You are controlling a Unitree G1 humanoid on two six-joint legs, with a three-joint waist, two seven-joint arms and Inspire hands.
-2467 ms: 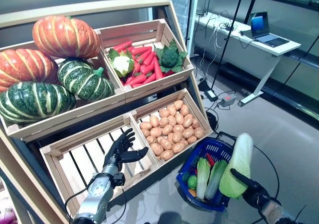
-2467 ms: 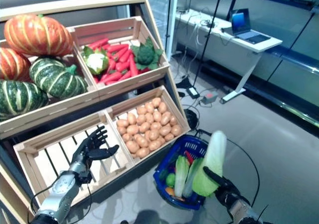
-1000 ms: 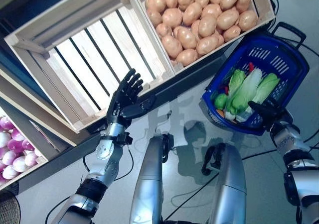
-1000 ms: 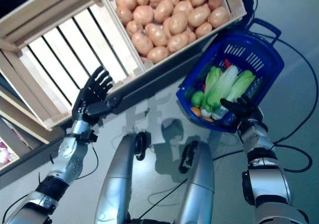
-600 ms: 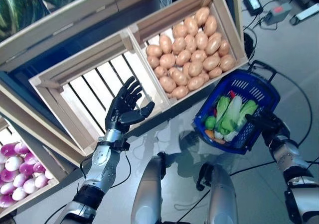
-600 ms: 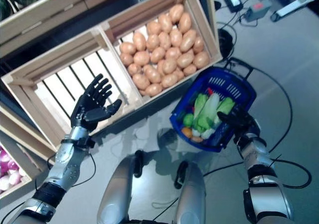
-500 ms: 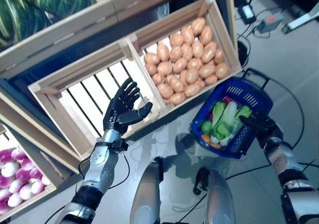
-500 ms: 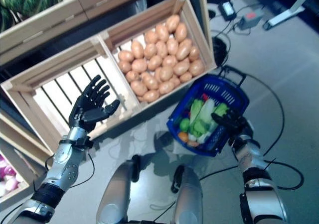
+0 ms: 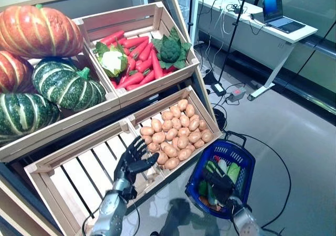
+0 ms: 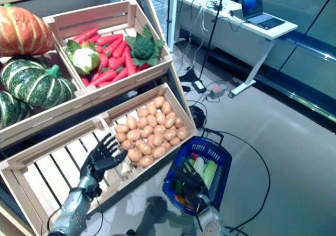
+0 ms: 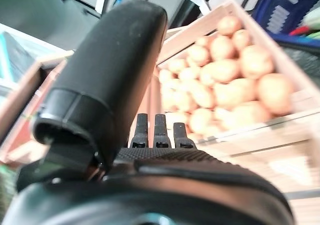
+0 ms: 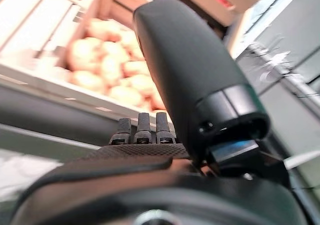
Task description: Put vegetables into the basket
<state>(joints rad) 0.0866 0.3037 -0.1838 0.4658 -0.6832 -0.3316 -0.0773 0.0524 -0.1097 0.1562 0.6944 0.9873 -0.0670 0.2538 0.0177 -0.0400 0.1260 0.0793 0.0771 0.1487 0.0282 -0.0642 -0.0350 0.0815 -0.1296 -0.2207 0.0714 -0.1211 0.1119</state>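
Observation:
A blue basket stands on the floor in front of the potato crate. It holds pale green cabbages and other vegetables. My right hand hovers over the basket's near side, open and holding nothing; its straight fingers show in the right wrist view. My left hand is raised and open over the divider between the empty slatted crate and the potatoes, with nothing in it.
The upper shelf holds pumpkins, striped green squashes and a crate with red carrots, a cauliflower and a broccoli. A desk with a laptop and light stands are behind, with cables on the floor.
The long cabbage my right hand held 2.5 s ago now lies in the basket, released. The camera dipped toward the floor and rose back to the shelves. My left hand stayed open.

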